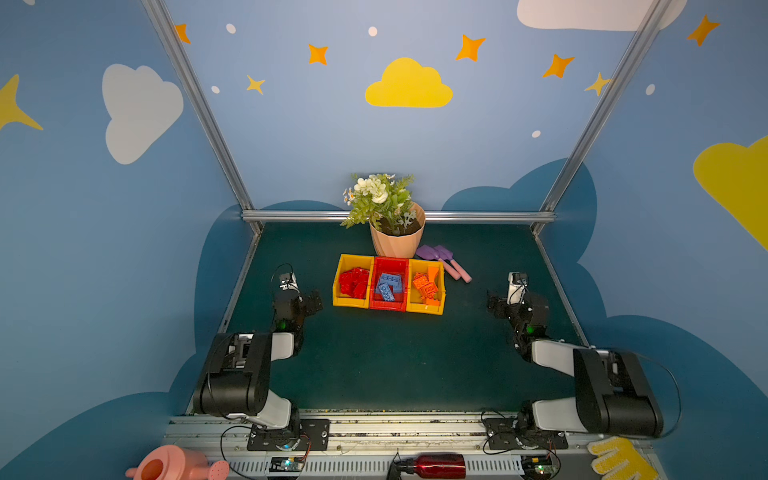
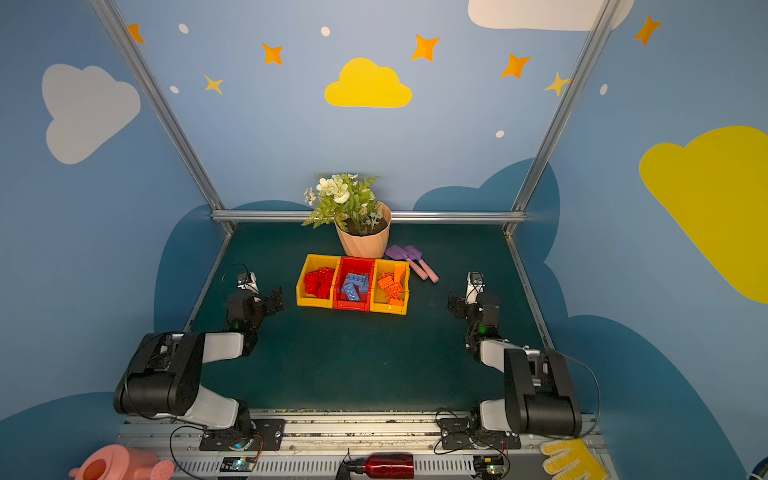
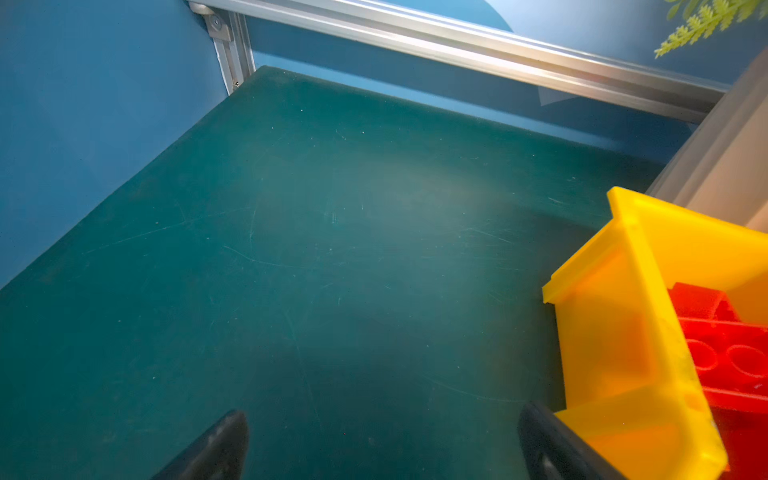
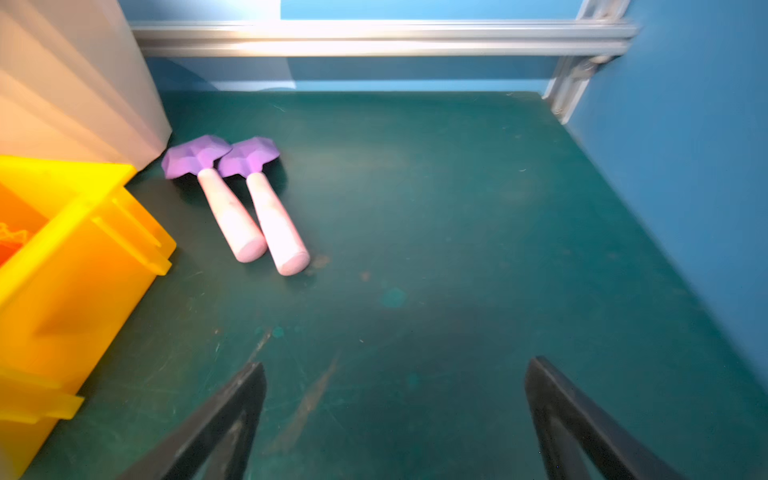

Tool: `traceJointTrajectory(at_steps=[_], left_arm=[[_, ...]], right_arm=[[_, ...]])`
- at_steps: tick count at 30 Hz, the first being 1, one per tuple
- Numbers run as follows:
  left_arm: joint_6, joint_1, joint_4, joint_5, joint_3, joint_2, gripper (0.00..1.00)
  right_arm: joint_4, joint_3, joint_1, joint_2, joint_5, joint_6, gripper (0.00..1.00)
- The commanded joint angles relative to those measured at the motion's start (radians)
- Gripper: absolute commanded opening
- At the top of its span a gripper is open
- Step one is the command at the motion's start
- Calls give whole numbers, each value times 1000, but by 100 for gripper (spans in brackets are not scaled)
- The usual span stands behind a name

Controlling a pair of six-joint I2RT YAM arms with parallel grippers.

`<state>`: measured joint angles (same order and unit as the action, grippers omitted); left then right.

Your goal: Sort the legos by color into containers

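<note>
In both top views three containers stand side by side mid-table. The left yellow bin [image 1: 351,305] [image 2: 314,302] holds red legos [image 1: 354,282]. Blue legos [image 1: 388,286] lie in the red bin [image 1: 387,306] and orange legos [image 1: 426,286] in the right yellow bin [image 1: 424,309]. My left gripper [image 1: 313,301] [image 3: 384,411] hangs open and empty just left of the yellow bin [image 3: 615,332] with the red legos [image 3: 731,357]. My right gripper [image 1: 494,305] [image 4: 398,362] is open and empty over bare mat, right of the other yellow bin [image 4: 83,257].
A peach flower pot [image 1: 397,241] stands behind the bins, with two purple-and-pink shovels [image 1: 444,262] [image 4: 249,199] to its right. A pink watering can [image 1: 170,465], a red bottle [image 1: 436,465] and a yellow glove [image 1: 619,457] lie along the front rail. Blue walls enclose the green mat.
</note>
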<state>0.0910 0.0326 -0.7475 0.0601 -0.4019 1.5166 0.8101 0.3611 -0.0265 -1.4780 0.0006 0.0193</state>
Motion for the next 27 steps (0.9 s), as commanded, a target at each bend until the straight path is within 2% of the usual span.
traceJointTrajectory(at_steps=[1, 2, 4, 5, 7, 9, 11, 27], left_arm=[[-11, 4, 12, -7, -15, -2, 100], [-11, 4, 13, -7, -16, -3, 100], [-13, 2, 16, -5, -18, 0, 100], [-13, 3, 17, -4, -18, 0, 100], [-13, 2, 18, -3, -20, -1, 100], [-14, 3, 19, -3, -20, 0, 100], [-14, 2, 19, -3, -20, -1, 100], [-16, 1, 20, -2, -20, -1, 100]], right_arm=[[46, 21, 9, -30, -34, -33, 95], [-51, 44, 17, -21, -55, -27, 95], [98, 13, 18, -67, -54, -35, 95], [80, 19, 16, -61, -52, -35, 96], [-67, 60, 13, -24, -57, -16, 95], [6, 39, 10, -42, -52, -19, 95], [-51, 56, 8, -27, -54, -11, 95], [-40, 55, 5, -31, -53, -9, 95]])
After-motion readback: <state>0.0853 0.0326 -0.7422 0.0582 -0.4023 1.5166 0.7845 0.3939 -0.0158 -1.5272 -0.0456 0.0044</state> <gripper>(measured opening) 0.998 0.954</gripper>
